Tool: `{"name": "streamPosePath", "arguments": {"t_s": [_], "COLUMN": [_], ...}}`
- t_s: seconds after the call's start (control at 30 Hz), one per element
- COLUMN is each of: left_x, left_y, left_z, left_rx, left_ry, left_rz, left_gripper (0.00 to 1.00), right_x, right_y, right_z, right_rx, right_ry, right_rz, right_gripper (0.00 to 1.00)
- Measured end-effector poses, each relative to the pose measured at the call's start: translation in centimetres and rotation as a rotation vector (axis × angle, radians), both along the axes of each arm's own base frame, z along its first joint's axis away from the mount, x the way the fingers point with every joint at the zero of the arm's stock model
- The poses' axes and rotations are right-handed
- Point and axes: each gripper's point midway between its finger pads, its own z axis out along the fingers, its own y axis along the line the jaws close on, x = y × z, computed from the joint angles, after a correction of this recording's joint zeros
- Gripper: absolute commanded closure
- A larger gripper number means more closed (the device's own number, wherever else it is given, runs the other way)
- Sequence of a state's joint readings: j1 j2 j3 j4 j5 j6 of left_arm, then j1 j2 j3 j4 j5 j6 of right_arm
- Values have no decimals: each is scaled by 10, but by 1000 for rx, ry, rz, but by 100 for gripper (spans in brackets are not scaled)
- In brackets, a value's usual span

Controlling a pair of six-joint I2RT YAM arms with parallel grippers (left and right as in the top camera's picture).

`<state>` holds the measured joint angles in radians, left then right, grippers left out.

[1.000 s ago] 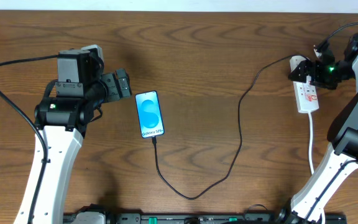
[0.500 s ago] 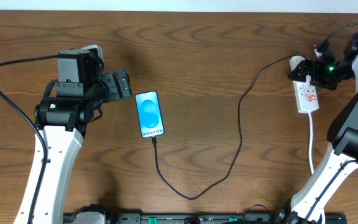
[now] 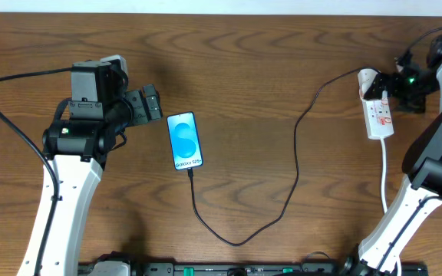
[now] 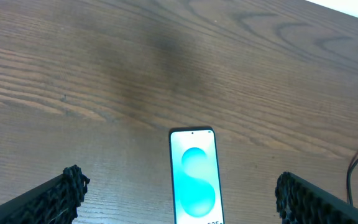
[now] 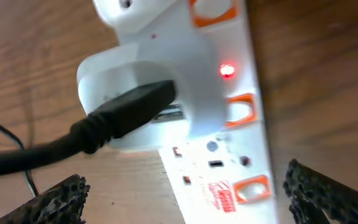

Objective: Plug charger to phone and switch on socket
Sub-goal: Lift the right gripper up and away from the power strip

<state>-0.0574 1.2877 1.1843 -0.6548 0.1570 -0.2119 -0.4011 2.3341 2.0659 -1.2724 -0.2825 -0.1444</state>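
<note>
Right gripper, spread and empty, has backed just off the socket, whose red lamp glows: probably switched on. The charger sits in the lit phone, left of centre, beside the wide-open left gripper

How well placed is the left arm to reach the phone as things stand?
Probably yes. Its open fingers sit close beside the phone, with only bare table around them, and the cable trails off to the side away from that arm.
</note>
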Motion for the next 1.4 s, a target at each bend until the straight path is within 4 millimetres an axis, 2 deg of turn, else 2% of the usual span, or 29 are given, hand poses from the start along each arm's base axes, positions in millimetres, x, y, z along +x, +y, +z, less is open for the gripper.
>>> {"name": "streamPosePath", "arguments": {"t_s": [0.13,0.33,0.53,0.83,1.03,1.2,1.4], "left_x": [0,0,0,0,0,0,0], "left_y": [0,0,0,0,0,0,0], "left_z": [0,0,0,0,0,0,0], "left_rx": [0,0,0,0,0,0,0], "left_ry": [0,0,0,0,0,0,0], "left_rz": [0,0,0,0,0,0,0], "left_gripper": [1,1,1,1,1,1,1], "right_x": [1,-4,-4,-4,-8,-17,-32], "right_y": [-8,-16,-18,-19,-16,-12,-6], "right_z": [12,18,28,58,66,97,161], "right_rx": [-39,-79,-88,-101,-103,-116,-157], "right_ry": [11,49,53,38,42,3,-120], "right_rz": [-37,-104,-138,-154,-152,-156,-162], "right_gripper": [1,1,1,1,1,1,1]}}
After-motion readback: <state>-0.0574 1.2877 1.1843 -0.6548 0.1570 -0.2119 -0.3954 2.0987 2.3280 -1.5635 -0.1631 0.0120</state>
